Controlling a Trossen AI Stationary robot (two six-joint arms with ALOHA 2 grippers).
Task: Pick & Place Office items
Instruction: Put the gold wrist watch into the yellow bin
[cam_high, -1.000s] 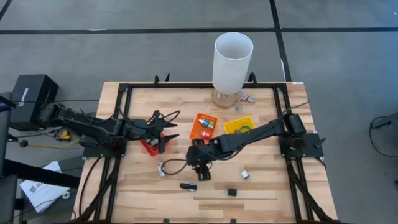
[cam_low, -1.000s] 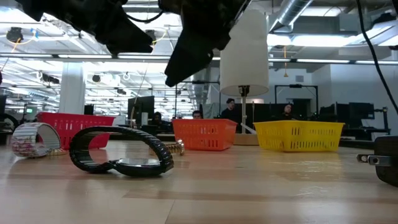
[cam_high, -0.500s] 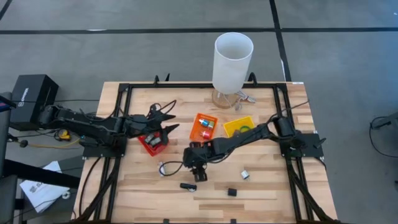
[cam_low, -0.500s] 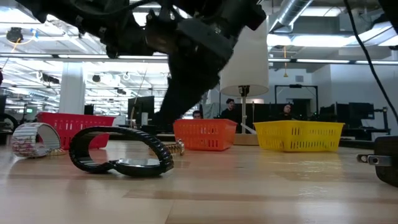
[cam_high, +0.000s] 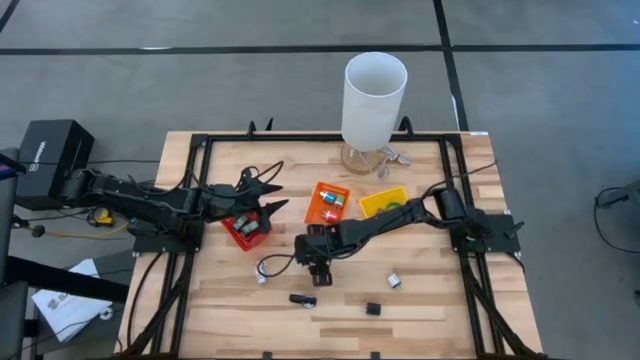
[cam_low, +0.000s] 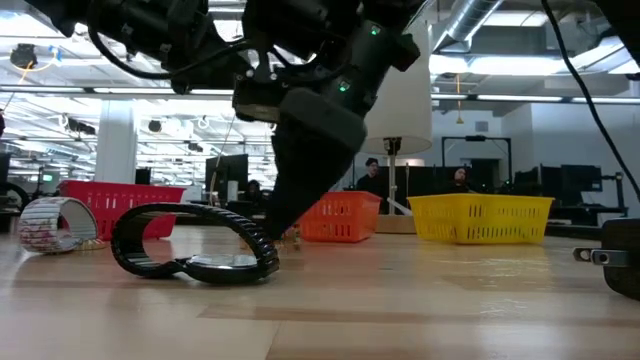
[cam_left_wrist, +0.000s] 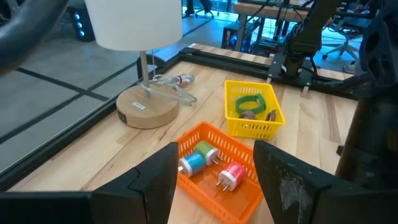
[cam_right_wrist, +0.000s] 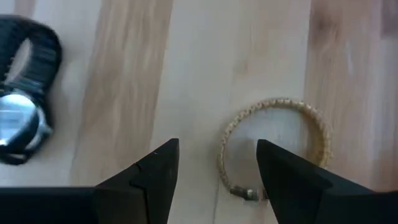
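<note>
My right gripper (cam_right_wrist: 217, 171) hangs low over the wooden table (cam_high: 420, 310), its two dark fingers (cam_right_wrist: 152, 174) spread apart and grasping nothing. Between them, on the wood, lies a thin tan braided bracelet (cam_right_wrist: 273, 146), a ring with a small clasp; one finger stands over its rim, the other just outside it. Near the bracelet, toward the front edge of the table, lies a black wristwatch with a silvery face (cam_low: 195, 245).

I take the orange plastic basket (cam_high: 327, 203) as my landmark. My right gripper (cam_high: 316, 272) is in front of it, toward the table's front edge. The basket holds three small plugs, one blue (cam_left_wrist: 194, 160), one green and one red (cam_left_wrist: 230, 176). Just beside it, on the right arm's side, stands a yellow plastic basket (cam_left_wrist: 231, 99) with a green ring (cam_left_wrist: 249, 103) inside. Behind the two baskets stands a lamp with a tall white cylinder shade (cam_high: 374, 95) on a round wooden base (cam_left_wrist: 149, 111).

My left gripper (cam_high: 268, 195) hovers on the other side of the orange basket, over a red plastic basket (cam_high: 246, 228), fingers parted and empty. Well in front of the orange basket lie two small black pieces (cam_high: 372, 309) and one small silvery bit (cam_high: 394, 281).
</note>
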